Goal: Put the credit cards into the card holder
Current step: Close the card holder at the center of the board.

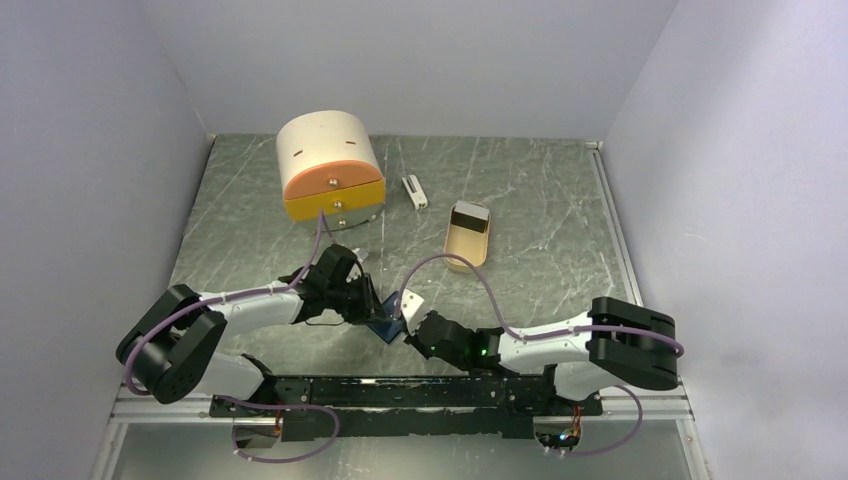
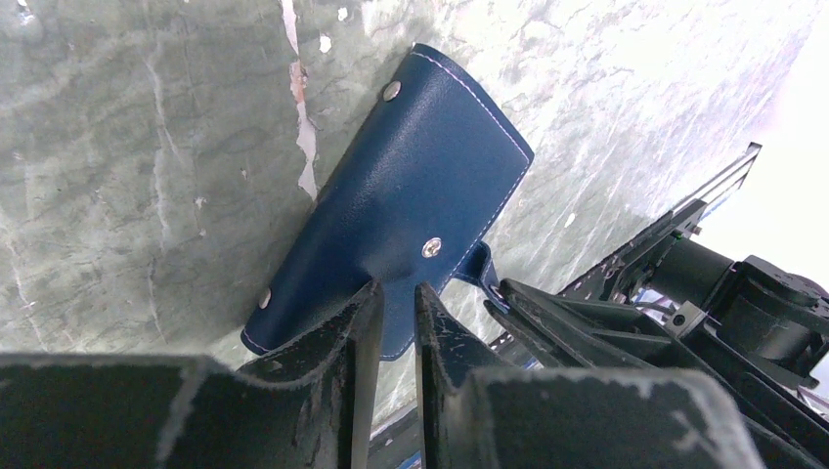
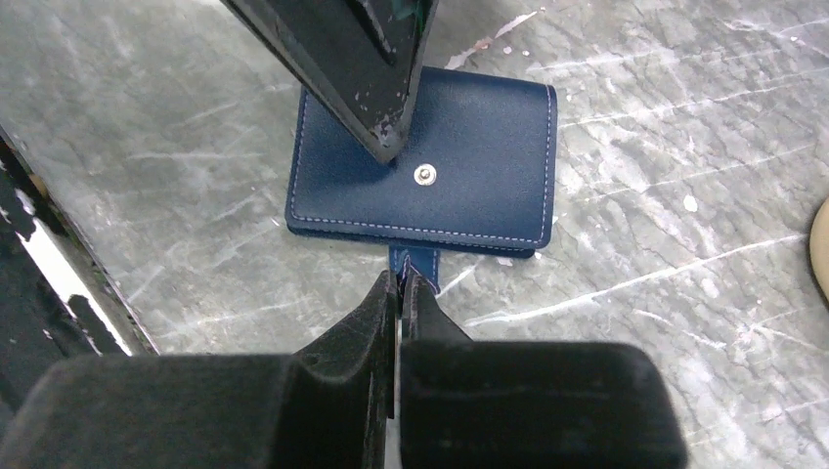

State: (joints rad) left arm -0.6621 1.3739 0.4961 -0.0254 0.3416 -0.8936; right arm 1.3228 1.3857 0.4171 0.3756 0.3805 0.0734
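Plainly, the right gripper point(image 3: 401, 293) was clamped tight on the snap tab point(image 3: 414, 262), jaws closed with only that strap between them. In the right wrist view the tab stuck out of the 6 o'clock edge of the card holder point(image 3: 469, 147). The left gripper point(image 2: 398, 293) stood on the wallet from the opposite side, jaws a narrow slit apart and tips planted on the cover close by the snap stud point(image 2: 431, 247). Whether they pinched a fold of leather or only pressed it down, I could not tell.

The stud lay bare, so the snap looked undone, and the step in hand seemed to be opening the holder. The next move would call for parting the cover from the back, one claw anchoring and the other lifting, without dragging the light wallet over the slick table point(image 1: 560, 200).

The holder lay folded flat at about 6 o'clock of the table, between the two arms. It was navy with white stitching and small rivets, and it creased softly at the left tips. I could not pick out the credit cards for certain.

A tan tin point(image 1: 468, 235) sat well apart at 1 o'clock, and a white bar point(image 1: 414, 191) lay farther off at 12.
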